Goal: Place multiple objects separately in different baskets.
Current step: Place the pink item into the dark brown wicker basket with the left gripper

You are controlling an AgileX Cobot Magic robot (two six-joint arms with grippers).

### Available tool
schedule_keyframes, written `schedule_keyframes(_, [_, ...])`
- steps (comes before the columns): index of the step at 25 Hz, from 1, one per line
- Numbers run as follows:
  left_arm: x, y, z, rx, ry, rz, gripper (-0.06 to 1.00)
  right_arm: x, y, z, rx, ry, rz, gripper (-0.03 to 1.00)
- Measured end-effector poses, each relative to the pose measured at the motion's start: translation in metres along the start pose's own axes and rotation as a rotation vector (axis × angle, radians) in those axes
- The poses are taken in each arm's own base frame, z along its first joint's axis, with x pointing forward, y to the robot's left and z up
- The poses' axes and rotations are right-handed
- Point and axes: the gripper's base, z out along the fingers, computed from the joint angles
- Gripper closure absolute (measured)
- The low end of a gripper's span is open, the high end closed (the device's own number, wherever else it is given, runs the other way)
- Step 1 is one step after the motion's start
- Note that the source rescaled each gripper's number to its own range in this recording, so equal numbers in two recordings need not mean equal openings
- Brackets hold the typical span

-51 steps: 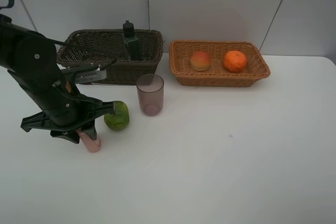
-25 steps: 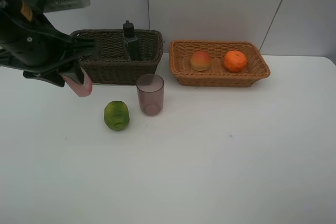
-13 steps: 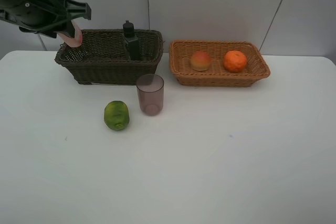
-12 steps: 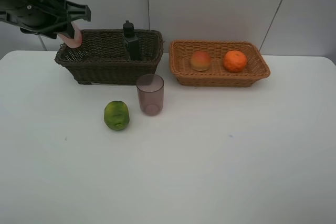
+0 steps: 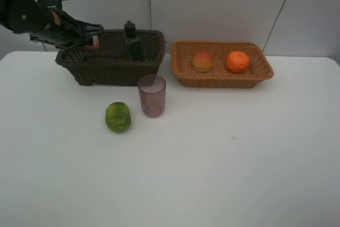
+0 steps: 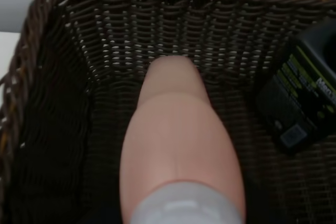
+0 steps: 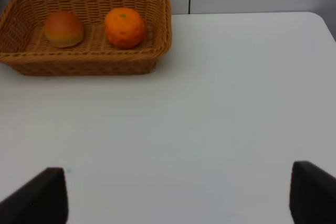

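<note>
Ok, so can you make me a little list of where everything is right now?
left gripper: holding the pink bottle, its bottom end pointing into the dark basket
right gripper: open, nothing in it, above the table
dark basket: pump bottle inside
tan basket: peach and orange inside
on the table: green fruit and mauve cup, upright, side by side, not touching

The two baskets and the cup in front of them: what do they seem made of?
Dark basket: woven wicker or rattan-like strands, matte dark brown, open weave visible. Tan basket: the same weave, lighter orange-tan, slight sheen; could be synthetic. Cup: likely plastic, translucent mauve, its base showing through the wall.
</note>
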Motion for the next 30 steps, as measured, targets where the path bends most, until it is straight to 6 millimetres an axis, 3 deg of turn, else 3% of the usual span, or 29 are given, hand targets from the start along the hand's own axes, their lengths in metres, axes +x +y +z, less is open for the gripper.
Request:
schedule_keyframes(7, [0.013, 0.002, 0.036, 0.02, 0.024, -0.002, 0.56, 0.0, 0.0, 0.0, 0.0, 0.0, 0.0, 0.12])
schedule_keyframes(16, [0.016, 0.002, 0.039, 0.017, 0.033, 0.005, 0.54, 0.0, 0.0, 0.0, 0.0, 0.0, 0.0, 0.12])
schedule_keyframes(17, [0.016, 0.002, 0.039, 0.017, 0.033, 0.004, 0.49, 0.0, 0.0, 0.0, 0.0, 0.0, 0.0, 0.12])
schedule_keyframes(19, [0.015, 0.002, 0.039, 0.018, 0.031, 0.005, 0.25, 0.0, 0.0, 0.0, 0.0, 0.0, 0.0, 0.12])
schedule_keyframes(22, [0.015, 0.002, 0.039, 0.018, 0.03, 0.005, 0.01, 0.0, 0.0, 0.0, 0.0, 0.0, 0.0, 0.12])
schedule_keyframes(25, [0.014, 0.002, 0.038, 0.016, 0.03, 0.005, -0.05, 0.0, 0.0, 0.0, 0.0, 0.0, 0.0, 0.12])
schedule_keyframes(30, [0.001, 0.0, 0.023, 0.0, 0.013, 0.008, -0.05, 0.0, 0.0, 0.0, 0.0, 0.0, 0.0, 0.12])
